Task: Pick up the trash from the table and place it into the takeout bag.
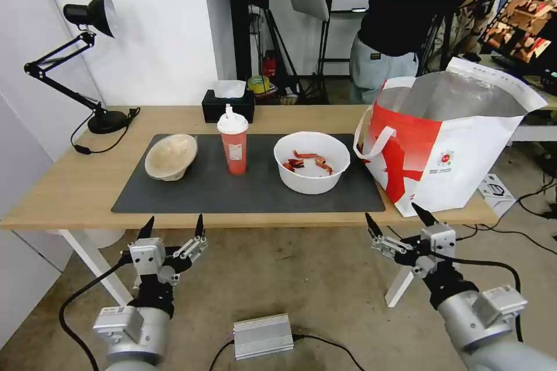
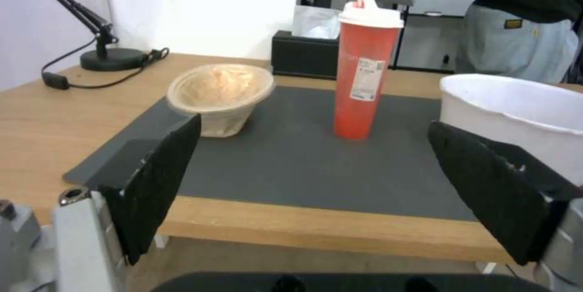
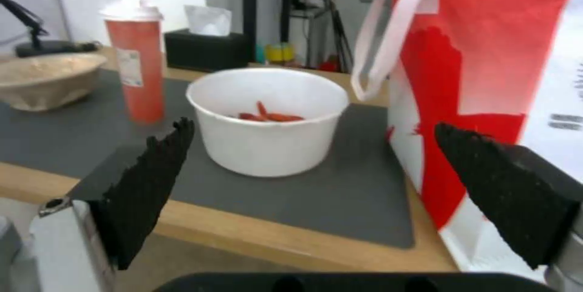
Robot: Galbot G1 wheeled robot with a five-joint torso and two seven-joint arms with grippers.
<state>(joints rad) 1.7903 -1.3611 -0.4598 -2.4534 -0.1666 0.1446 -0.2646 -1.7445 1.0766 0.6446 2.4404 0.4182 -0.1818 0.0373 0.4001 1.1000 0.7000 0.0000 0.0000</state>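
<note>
On the table's (image 1: 69, 185) dark grey mat stand a beige pulp bowl (image 1: 170, 156) (image 2: 220, 98) (image 3: 45, 80), a tall red drink cup (image 1: 233, 140) (image 2: 366, 69) (image 3: 136, 55) with a white lid, and a white bowl (image 1: 312, 162) (image 3: 267, 121) (image 2: 522, 116) holding red food scraps. The takeout bag (image 1: 449, 139) (image 3: 486, 69), white and red with foil lining, stands open at the table's right end. My left gripper (image 1: 173, 229) (image 2: 313, 182) is open above table height, in front of the pulp bowl. My right gripper (image 1: 400, 219) (image 3: 313, 187) is open too, low in front of the bag.
A black tissue box (image 1: 228, 105) sits behind the cup and a black desk lamp (image 1: 87, 58) stands at the back left. A person stands behind the table near the bag. A silver box (image 1: 263, 336) with cables lies on the floor between my arms.
</note>
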